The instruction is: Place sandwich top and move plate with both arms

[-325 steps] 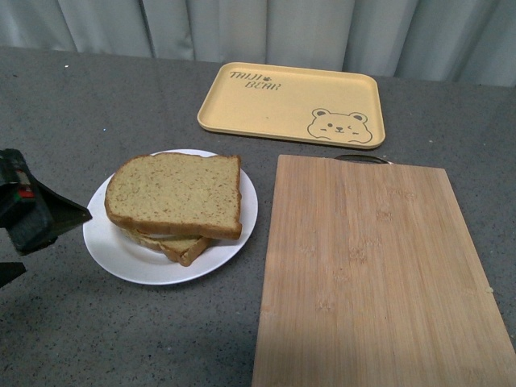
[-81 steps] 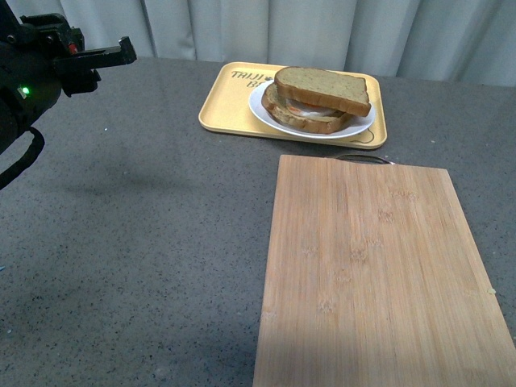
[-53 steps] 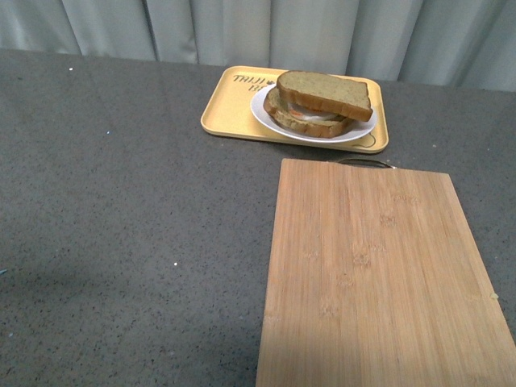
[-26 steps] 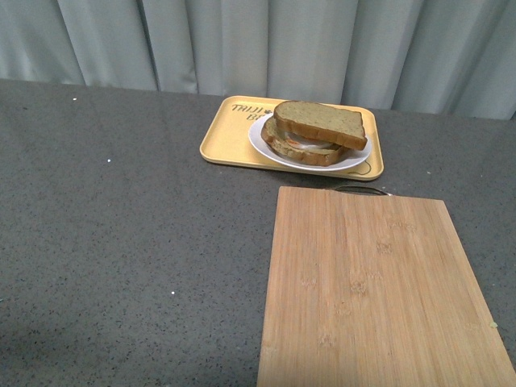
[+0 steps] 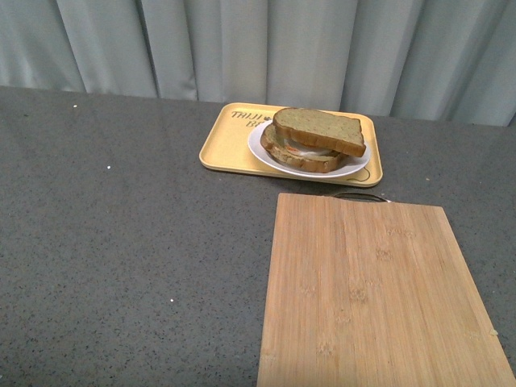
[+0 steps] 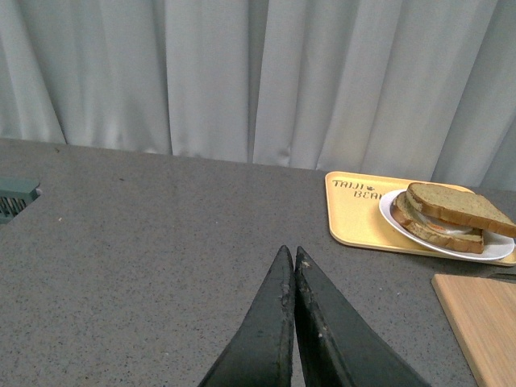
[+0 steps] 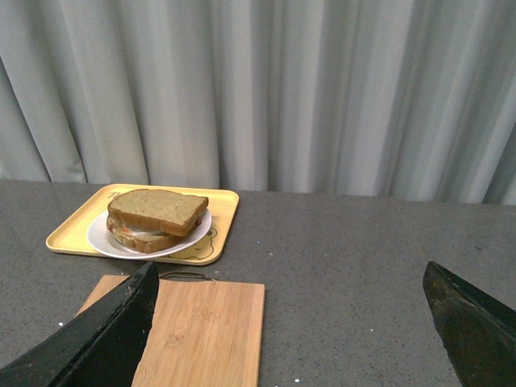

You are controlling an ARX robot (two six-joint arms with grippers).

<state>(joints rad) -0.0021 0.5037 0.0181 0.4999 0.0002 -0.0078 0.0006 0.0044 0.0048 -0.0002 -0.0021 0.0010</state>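
Note:
The sandwich top [image 5: 317, 129] lies on the lower slice and filling, all on the white plate [image 5: 266, 153]. The plate stands on the yellow tray [image 5: 230, 141] at the back of the table. No arm shows in the front view. In the left wrist view the sandwich top [image 6: 459, 205] and plate [image 6: 389, 211] sit far off, and my left gripper [image 6: 292, 254] is shut and empty above bare table. In the right wrist view the sandwich top [image 7: 158, 208] and plate [image 7: 101, 238] are far ahead, and my right gripper [image 7: 290, 274] is wide open and empty.
A bamboo cutting board [image 5: 379, 298] lies in front of the tray, also seen in the right wrist view [image 7: 205, 330]. Grey curtains [image 5: 242, 40] hang behind the dark speckled table [image 5: 121, 242]. A grey-green object [image 6: 14, 197] sits at the edge of the left wrist view.
The plate with the sandwich went from the near left table onto the yellow tray. The left arm has left the front view. The view has tilted up over the last second.

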